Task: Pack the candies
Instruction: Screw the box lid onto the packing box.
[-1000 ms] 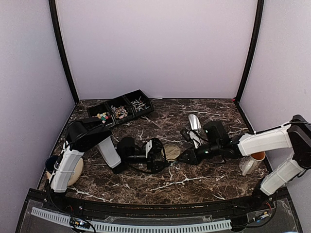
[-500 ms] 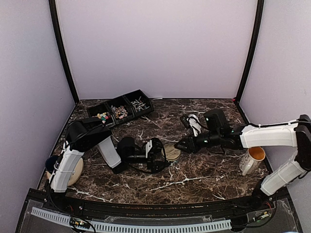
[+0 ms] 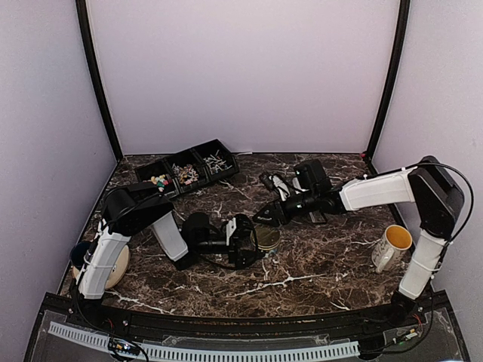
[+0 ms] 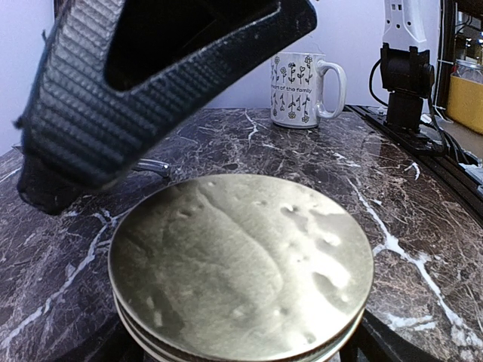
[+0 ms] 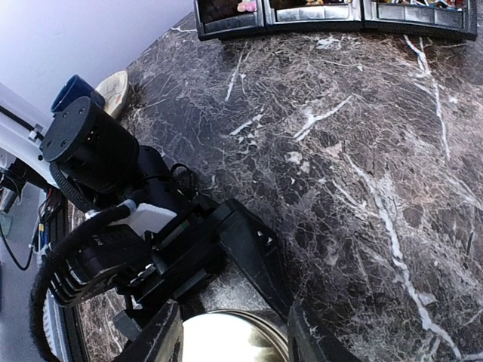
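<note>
The candies (image 3: 183, 173) lie in a black three-part tray (image 3: 215, 181) at the back left; a few show at the top of the right wrist view (image 5: 245, 6). My left gripper (image 3: 253, 240) lies low on the table, open around a jar with a gold metal lid (image 3: 266, 237). The lid (image 4: 241, 256) fills the left wrist view. My right gripper (image 3: 266, 216) hovers open just above the lid, a finger (image 5: 162, 335) on each side of the lid (image 5: 234, 339). One right finger (image 4: 151, 75) looms over the lid in the left wrist view.
A white flowered mug (image 3: 392, 244) stands at the right, also in the left wrist view (image 4: 296, 89). A blue cup (image 3: 79, 253) and a tan plate (image 3: 117, 268) sit by the left arm's base. Enclosure walls stand on three sides.
My right arm has shifted left and back, from beside the jar to over the jar lid. The left gripper and the jar have stayed put.
</note>
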You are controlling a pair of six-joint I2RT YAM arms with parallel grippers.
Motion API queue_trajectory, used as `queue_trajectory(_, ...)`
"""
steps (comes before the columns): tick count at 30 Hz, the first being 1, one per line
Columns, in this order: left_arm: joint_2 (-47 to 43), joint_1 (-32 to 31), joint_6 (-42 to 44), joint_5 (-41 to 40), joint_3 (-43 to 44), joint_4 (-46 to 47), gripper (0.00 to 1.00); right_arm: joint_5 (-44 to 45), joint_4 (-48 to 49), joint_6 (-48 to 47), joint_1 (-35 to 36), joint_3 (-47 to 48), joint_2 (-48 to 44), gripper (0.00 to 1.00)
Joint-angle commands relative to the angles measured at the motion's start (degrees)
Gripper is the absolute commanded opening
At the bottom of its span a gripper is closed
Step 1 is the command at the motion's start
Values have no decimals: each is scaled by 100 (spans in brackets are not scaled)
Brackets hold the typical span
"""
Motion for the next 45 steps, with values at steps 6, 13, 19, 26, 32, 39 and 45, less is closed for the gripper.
queue_trajectory(6, 403, 52, 164, -36, -87, -1008, 88, -626, 202, -102, -61, 236, 277, 46)
queue_trajectory(13, 403, 52, 160, -34, -98, -1000, 88, -690, 215, -110, -87, 282, 453, 43)
queue_trajectory(19, 408, 50, 164, -39, -86, -1017, 88, -756, 239, -94, -97, 233, 457, 40)
queue_trajectory(26, 411, 52, 164, -49, -71, -1027, 88, -772, 255, -87, -103, 90, 401, 38)
queue_trajectory(32, 418, 53, 164, -33, -61, -1044, 87, -697, 304, -119, -107, -58, 280, 39)
queue_trajectory(39, 421, 56, 164, -27, -62, -1044, 87, -686, 383, -93, -207, 77, 307, 42)
queue_trajectory(45, 417, 52, 164, -32, -61, -1042, 88, -804, 386, -93, -214, 128, 419, 41)
